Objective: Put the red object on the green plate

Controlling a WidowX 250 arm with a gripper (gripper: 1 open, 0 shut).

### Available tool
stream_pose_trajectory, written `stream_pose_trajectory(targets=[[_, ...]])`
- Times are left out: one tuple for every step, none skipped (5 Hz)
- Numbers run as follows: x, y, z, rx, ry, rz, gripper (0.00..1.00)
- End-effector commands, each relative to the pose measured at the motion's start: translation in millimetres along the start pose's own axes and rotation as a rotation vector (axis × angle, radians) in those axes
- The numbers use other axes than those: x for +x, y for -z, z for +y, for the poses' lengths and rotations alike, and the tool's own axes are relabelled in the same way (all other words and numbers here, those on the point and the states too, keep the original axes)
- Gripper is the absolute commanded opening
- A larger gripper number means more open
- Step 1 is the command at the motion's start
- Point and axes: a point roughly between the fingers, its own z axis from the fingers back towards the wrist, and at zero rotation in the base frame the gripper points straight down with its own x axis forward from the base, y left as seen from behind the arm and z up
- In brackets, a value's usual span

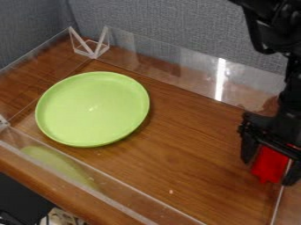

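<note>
Red object between open jaws, table edge near

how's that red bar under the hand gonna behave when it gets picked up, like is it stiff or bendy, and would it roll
The red bar looks like stiff plastic, judging by its straight edges, so it probably won't sag. Its blocky, flat-sided shape suggests it would slide rather than roll if nudged.
</note>
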Motion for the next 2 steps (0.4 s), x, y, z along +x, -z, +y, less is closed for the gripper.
stream_pose_trajectory(targets=[[2.3,-34.4,-6.7,-0.034,0.029,-0.085,1.0],[2.1,-38.8,-6.5,-0.044,0.037,-0.093,1.0]])
